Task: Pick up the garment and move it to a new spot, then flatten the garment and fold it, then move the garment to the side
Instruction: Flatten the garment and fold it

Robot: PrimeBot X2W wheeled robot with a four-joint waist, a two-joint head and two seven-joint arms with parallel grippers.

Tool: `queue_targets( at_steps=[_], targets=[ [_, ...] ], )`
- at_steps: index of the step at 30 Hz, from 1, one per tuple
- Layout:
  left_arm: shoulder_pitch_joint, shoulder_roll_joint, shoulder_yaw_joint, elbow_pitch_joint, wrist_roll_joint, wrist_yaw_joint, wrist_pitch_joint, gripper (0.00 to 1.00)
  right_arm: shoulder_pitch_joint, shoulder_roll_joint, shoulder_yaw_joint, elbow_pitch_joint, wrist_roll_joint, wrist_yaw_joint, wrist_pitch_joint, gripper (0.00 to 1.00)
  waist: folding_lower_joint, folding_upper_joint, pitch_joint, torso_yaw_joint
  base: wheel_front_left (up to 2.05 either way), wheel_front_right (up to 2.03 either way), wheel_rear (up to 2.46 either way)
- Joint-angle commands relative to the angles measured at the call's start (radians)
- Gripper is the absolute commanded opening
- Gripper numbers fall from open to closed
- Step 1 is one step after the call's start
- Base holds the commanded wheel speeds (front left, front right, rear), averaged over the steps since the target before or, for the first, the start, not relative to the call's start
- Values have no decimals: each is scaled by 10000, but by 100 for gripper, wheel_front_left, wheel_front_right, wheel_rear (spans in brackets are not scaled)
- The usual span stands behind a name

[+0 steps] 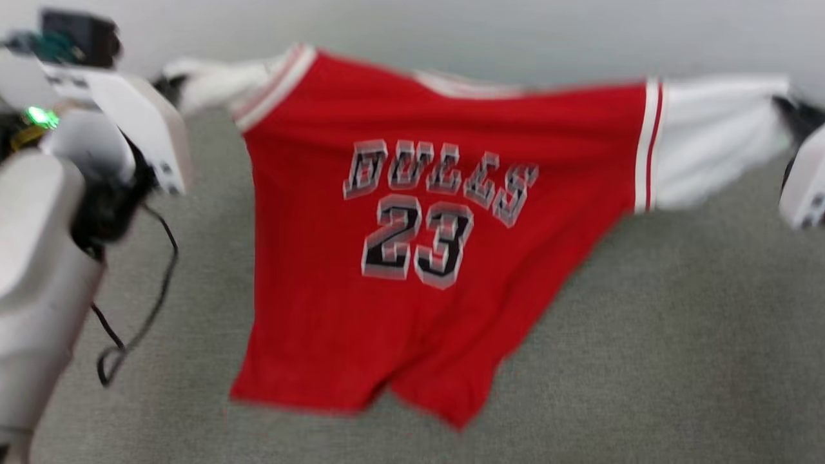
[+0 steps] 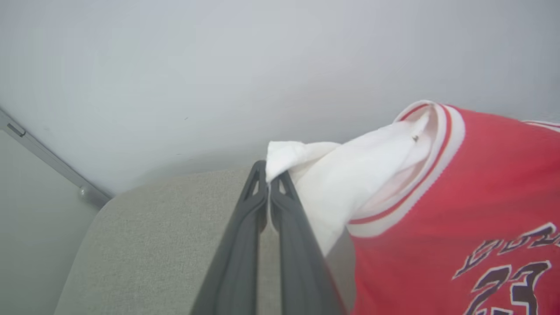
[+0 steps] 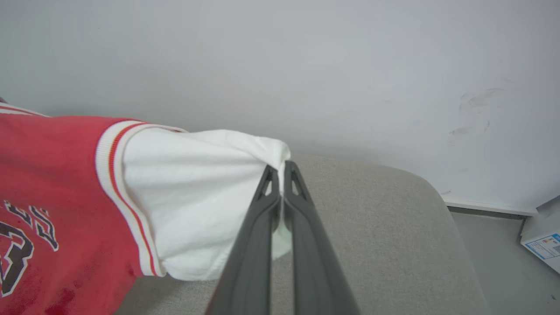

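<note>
Above desk: we held garment stretched.
Left pincer: gripped one white sleeve.
Right pincer: gripped the other.

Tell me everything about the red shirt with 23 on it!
The garment is a red jersey T-shirt of soft cloth with white short sleeves, red-and-white striped trim, and black white-outlined letters above a 23. It hangs spread wide, print facing the head camera, hem drooping unevenly over the grey surface. The left gripper and right gripper each pinch a sleeve tip.
</note>
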Motion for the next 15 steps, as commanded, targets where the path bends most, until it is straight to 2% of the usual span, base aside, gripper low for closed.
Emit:
queue_targets(
  at_steps=[1, 9, 15],
  targets=[
    [-362, 15, 153, 144, 30, 26, -116, 0, -472, -93, 14, 142, -66, -10, -112, 0, 1, 0, 482, -174, 0, 0, 0],
    [-3306, 48, 875, 1016, 502, -117, -1384, 0, -4167, -44, 145, 1113, -712, -12, -1607, 0, 1, 0, 2248, -566, 0, 0, 0],
    [-5120, 116, 1311, 1160, 725, -192, -2231, 0, -6526, 158, 369, 1667, -1347, -12, -2595, 0, 1, 0, 3554, -831, 0, 0, 0]
  ],
)
